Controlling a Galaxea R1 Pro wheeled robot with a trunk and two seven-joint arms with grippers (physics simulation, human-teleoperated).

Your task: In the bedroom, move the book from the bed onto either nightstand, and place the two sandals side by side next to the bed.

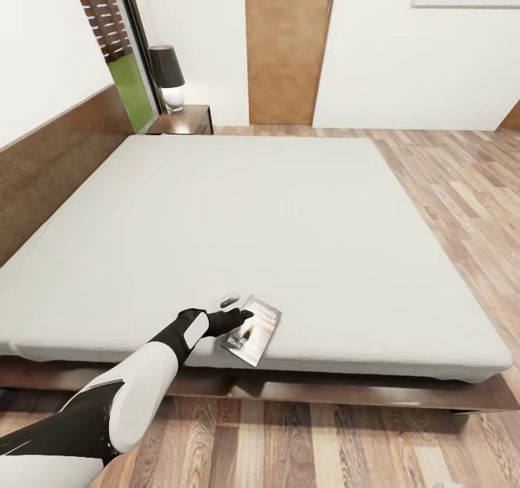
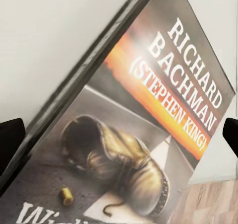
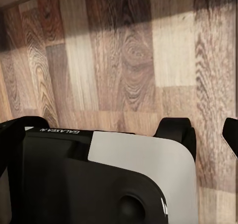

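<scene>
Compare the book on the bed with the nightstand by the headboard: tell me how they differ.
The book is thin and lies flat near the bed's front edge, by the left tool; the nightstand stands on the floor at the far corner. The book's cover is printed; the nightstand is plain dark wood carrying a lamp. Only the nightstand is dark.

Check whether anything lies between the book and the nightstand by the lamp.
Nothing visible does. The book lies at the bed's near edge by the left gripper; bare mattress stretches to the nightstand at the far corner, where the lamp stands.
</scene>
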